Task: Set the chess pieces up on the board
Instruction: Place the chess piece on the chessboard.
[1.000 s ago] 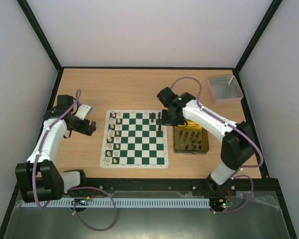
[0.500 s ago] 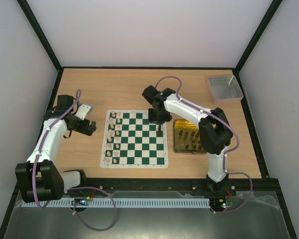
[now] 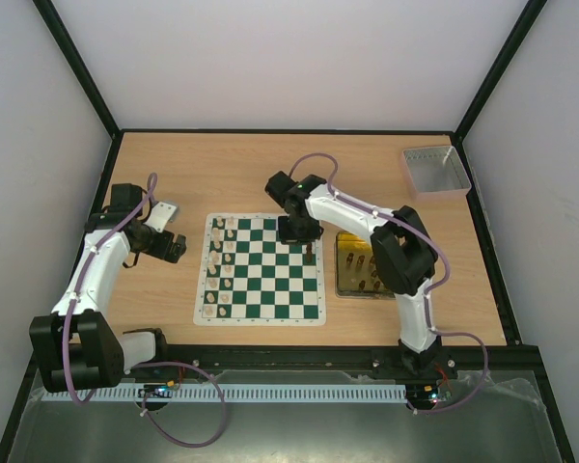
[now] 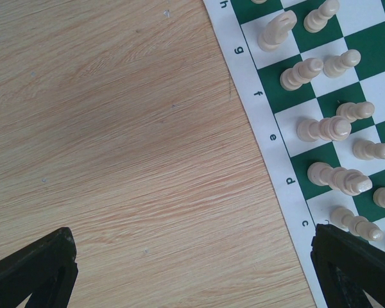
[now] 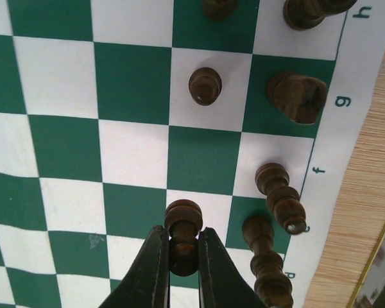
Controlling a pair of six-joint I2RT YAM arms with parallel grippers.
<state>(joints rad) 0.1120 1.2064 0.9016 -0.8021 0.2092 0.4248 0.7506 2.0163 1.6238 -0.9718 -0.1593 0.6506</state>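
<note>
The green and white board (image 3: 270, 282) lies mid-table. Cream pieces (image 3: 218, 260) fill its two left columns, and a few dark pieces (image 3: 310, 253) stand at its far right. My right gripper (image 3: 297, 231) hovers over the board's far right part. In the right wrist view it (image 5: 181, 247) is shut on a dark brown pawn (image 5: 183, 231) held above the squares (image 5: 135, 83). A dark pawn (image 5: 205, 85), a knight (image 5: 297, 96) and two taller pieces (image 5: 280, 196) stand nearby. My left gripper (image 3: 169, 246) is open and empty over bare wood (image 4: 192, 276), left of the cream pieces (image 4: 324, 128).
A gold tin (image 3: 398, 280) holding several dark pieces sits just right of the board. A grey tray (image 3: 434, 171) stands at the far right corner. Black frame rails and white walls enclose the table.
My right arm has swung left from above the gold tin to over the board's far right squares, carrying the dark pawn. The left arm has not moved.
</note>
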